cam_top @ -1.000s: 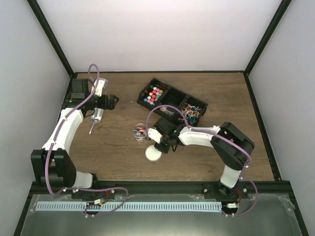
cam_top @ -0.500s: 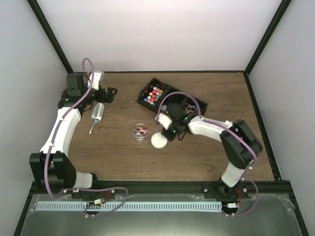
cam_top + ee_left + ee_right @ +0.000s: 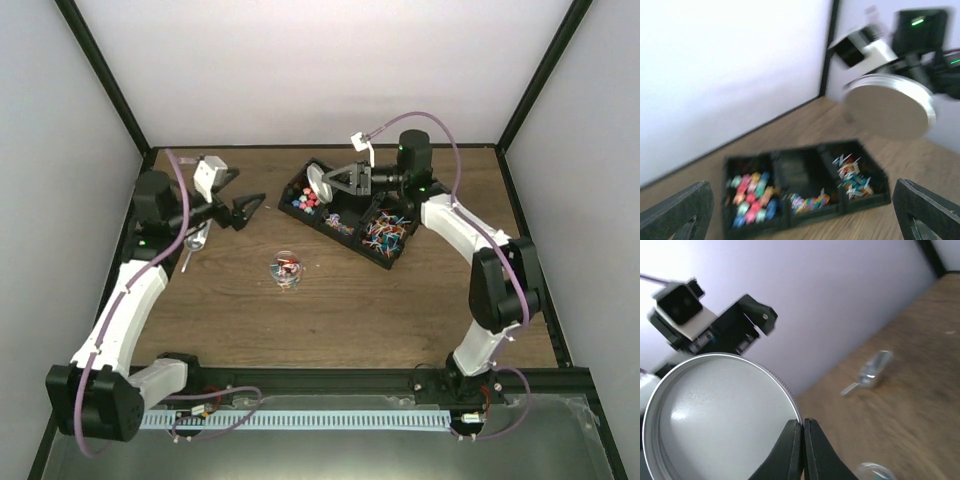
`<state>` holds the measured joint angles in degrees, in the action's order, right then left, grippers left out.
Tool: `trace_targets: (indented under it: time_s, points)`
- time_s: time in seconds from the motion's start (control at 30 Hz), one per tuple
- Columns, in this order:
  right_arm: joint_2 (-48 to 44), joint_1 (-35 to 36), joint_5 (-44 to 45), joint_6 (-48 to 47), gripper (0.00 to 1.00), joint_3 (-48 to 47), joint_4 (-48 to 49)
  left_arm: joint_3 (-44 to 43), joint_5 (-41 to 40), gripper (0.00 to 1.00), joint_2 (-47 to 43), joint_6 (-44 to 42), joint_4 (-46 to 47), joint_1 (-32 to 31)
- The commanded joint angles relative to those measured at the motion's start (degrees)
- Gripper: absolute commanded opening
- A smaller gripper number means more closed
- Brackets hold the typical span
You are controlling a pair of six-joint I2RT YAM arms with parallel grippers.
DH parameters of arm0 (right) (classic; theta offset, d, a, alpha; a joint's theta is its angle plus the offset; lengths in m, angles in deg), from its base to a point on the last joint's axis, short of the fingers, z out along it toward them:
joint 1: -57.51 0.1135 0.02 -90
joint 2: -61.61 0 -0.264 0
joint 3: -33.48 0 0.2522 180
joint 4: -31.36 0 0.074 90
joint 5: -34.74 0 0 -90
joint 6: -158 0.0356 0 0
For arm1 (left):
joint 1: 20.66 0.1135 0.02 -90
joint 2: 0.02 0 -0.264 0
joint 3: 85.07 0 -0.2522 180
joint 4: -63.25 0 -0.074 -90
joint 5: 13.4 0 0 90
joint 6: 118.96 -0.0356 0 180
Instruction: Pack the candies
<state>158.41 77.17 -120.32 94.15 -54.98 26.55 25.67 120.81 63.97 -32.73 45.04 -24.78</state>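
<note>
The candies fill a black three-compartment tray (image 3: 392,256): round ones (image 3: 305,199) on the left, wrapped ones (image 3: 388,232) on the right. They also show in the left wrist view (image 3: 751,198). A few more candies lie in the small clear jar (image 3: 286,271) on the table. My right gripper (image 3: 336,184) is shut on the rim of the round white lid (image 3: 319,182) and holds it in the air over the tray's left end; the right wrist view shows the fingertips (image 3: 803,427) pinching the lid (image 3: 715,415). My left gripper (image 3: 247,207) is open and empty, raised left of the tray.
A metal scoop (image 3: 196,240) lies on the table under the left arm, and also shows in the right wrist view (image 3: 872,374). The jar's rim (image 3: 874,472) shows at the bottom edge of that view. White walls and black frame posts close the table's back and sides.
My right gripper has lifted the lid from the table beside the jar and carried it up and back over the tray. My left gripper has swung away from the scoop toward the tray.
</note>
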Motion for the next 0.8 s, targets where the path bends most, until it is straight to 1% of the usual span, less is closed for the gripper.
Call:
trace_targets:
  time_s: [0.0, 0.03, 0.07, 0.17, 0.23, 0.37, 0.57, 0.77]
  points:
    - [4.5, 0.2, -15.5, 39.7, 0.01, 0.5, 38.1, 2.0, -0.8, 1.0, -1.3, 0.6, 20.3, -7.7]
    - [5.0, 0.3, -16.2, 44.7, 0.01, 0.8, 44.4, 2.1, -2.3, 1.0, -0.9, 0.3, 22.6, -9.4]
    - [5.3, 0.3, -16.6, 47.6, 0.01, 0.9, 47.8, 2.3, -3.7, 1.0, -0.3, -0.6, 24.8, -11.0]
    - [5.2, 1.1, -18.5, 51.7, 0.01, 0.9, 51.4, 3.2, -5.2, 1.0, 0.7, -7.0, 29.6, -16.2]
    - [5.0, 1.7, -19.2, 54.5, 0.01, 1.3, 54.3, 4.3, -7.6, 1.0, 1.5, -8.5, 33.6, -18.5]
    - [5.0, 2.2, -20.1, 55.6, 0.01, 0.2, 53.8, 5.5, -7.9, 1.0, 3.0, -11.5, 38.5, -21.9]
    - [5.3, 2.3, -19.4, 56.0, 0.01, -0.7, 52.7, 9.3, -16.3, 1.0, 4.0, -16.3, 47.2, -27.3]
    - [5.4, 2.7, -19.4, 55.4, 0.01, -1.2, 51.5, 12.1, -19.6, 1.0, 4.6, -19.8, 50.9, -31.3]
